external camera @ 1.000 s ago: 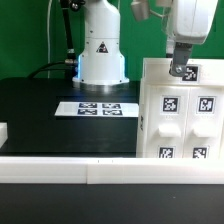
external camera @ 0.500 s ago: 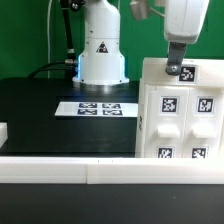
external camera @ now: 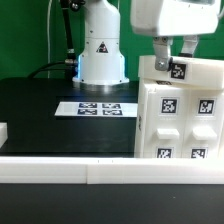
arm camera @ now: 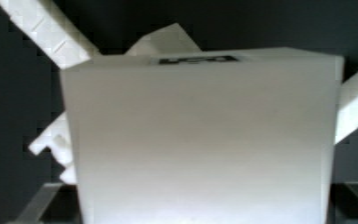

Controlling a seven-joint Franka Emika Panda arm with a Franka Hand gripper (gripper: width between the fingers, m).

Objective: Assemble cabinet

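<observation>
My pincer (external camera: 172, 55) pinches a white panel (external camera: 178, 68) at the top of the cabinet (external camera: 180, 115) standing on the worktop (external camera: 50, 110) at the exterior view's right (the marker board (external camera: 95, 108) reaches up to the cabinet's left edge there), so next I judge careful seating is needed.

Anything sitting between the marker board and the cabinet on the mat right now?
Nothing. In the exterior view the marker board meets the cabinet's left edge, with no gap to be seen.
</observation>
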